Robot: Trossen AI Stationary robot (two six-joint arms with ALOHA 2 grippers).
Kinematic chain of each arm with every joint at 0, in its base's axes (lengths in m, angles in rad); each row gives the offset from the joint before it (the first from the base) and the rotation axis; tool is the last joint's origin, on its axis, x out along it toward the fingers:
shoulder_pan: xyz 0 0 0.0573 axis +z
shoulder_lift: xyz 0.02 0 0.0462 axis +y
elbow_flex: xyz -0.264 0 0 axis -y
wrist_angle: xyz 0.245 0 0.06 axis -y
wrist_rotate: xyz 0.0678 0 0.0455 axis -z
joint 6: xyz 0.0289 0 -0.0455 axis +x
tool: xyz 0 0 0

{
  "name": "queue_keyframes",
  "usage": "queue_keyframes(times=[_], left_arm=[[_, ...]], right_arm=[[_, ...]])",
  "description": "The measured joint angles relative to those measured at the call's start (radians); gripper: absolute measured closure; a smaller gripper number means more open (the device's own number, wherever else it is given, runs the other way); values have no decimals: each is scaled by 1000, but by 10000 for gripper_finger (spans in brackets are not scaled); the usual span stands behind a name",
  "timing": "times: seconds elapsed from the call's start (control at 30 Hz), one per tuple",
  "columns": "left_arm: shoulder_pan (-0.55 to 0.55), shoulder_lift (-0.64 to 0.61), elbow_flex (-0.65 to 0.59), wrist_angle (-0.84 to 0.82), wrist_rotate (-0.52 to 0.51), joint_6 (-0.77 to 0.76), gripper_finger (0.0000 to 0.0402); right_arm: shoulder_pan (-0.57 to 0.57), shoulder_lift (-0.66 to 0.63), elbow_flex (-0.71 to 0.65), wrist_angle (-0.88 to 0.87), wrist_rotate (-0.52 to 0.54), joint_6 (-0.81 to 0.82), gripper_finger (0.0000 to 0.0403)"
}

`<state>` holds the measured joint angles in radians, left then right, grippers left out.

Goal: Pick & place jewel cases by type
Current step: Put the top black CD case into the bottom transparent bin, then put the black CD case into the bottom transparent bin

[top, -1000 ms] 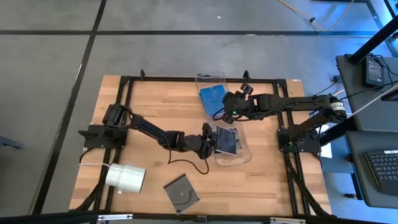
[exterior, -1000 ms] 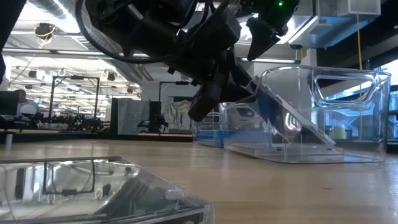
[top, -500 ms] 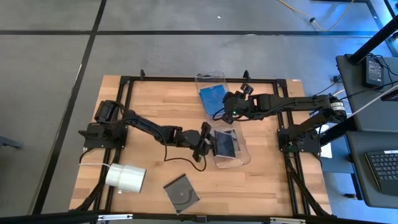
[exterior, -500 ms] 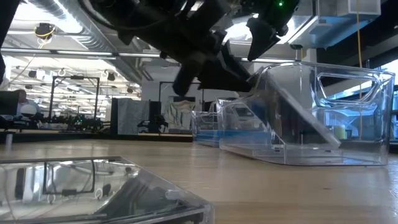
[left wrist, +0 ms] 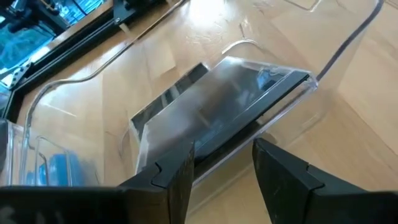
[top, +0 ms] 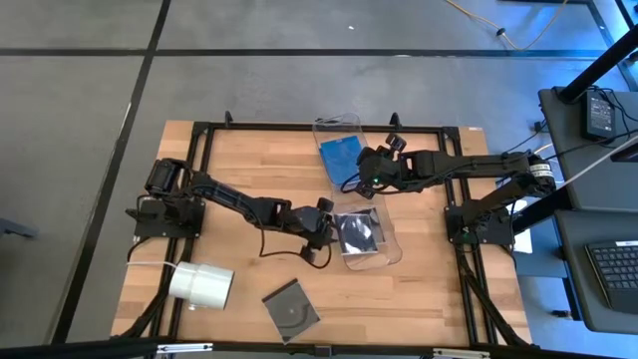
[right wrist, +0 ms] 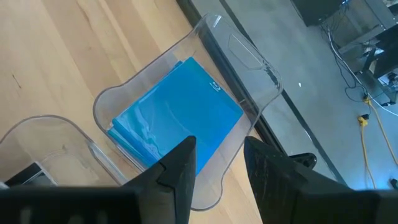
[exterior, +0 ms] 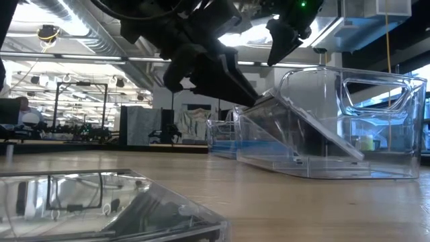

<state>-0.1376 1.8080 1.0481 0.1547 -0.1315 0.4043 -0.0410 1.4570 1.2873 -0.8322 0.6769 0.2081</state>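
Dark grey, thin square plastic jewel case with a disc inside (top: pixel 357 233) lies tilted in the nearer clear rectangular plastic bin (top: pixel 384 253), near the middle of the desk (top: pixel 239 170), one edge propped on the bin's rim and the other down on its floor. The left pincer (top: pixel 321 227) sits just beside that raised edge; in the left wrist view its two fingers stand apart with the case beyond their tips, so it seems to hold nothing. A second dark grey case (top: pixel 291 309) rests flat near the desk's front edge, beside a white cylindrical roll (top: pixel 202 285), and translucent blue cases (top: pixel 340 155) are stacked in the farther clear bin (top: pixel 336 125) toward the back edge. The right pincer (top: pixel 361 185) hovers between the two bins, fingers parted and empty. I judge these cases light, stiff, slippery and prone to cracking, best pinched across the thin edges rather than on the broad faces. The low view best shows how steeply the propped case (exterior: pixel 295 128) leans; only the right wrist view shows the blue stack (right wrist: pixel 177 121) lying squarely in its bin; the high view alone shows the leftover case.
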Motion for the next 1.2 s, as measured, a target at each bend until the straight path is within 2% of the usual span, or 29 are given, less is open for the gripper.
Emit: queue_keyframes(times=[0.3,0.43,0.67,0.83,0.93,1.07,1.2], left_arm=[[26,0,0,-2,1,-98,244],[38,0,0,-5,52,-96,242],[35,0,0,-8,55,-87,243],[18,-44,1,-148,55,-70,243],[-7,-98,1,-284,55,-96,240],[-62,-177,1,-446,63,-123,241],[-123,-234,0,-536,156,-243,244]], right_arm=[[0,0,0,4,0,0,264],[0,0,0,4,0,1,264],[0,0,0,3,0,1,264],[0,0,0,17,-5,1,264],[10,0,0,85,-84,-29,264],[41,16,1,235,-213,-179,264],[79,61,0,369,-295,-269,264]])
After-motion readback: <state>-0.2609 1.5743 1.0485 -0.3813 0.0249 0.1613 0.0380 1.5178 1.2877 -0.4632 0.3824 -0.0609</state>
